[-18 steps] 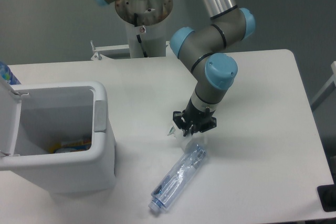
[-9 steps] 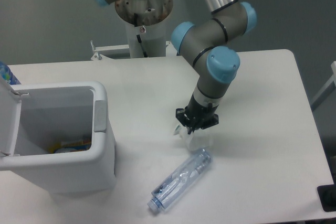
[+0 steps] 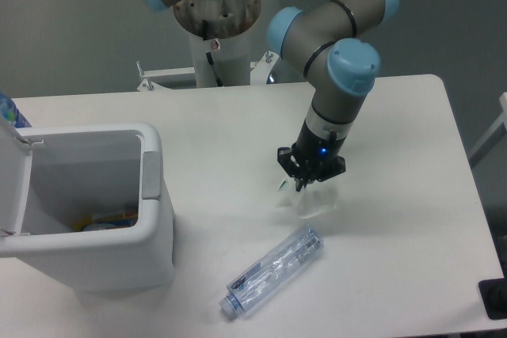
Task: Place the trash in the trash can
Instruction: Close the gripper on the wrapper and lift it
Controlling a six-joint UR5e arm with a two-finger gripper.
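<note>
Camera view: wrapper (image 3: 310,200) hangs just under tool (image 3: 303,185) — bottle (image 3: 273,271) below-left.

No lettering, brand or number is legible anywhere; the label on the squashed bottle (image 3: 269,272) is too blurred to read.

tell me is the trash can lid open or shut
Open. The trash can shows its whole inside, with some items at the bottom, and its lid is swung back on the left side.

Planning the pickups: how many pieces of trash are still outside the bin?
2: a wrapper under the gripper, and a bottle lying on the table.
</note>
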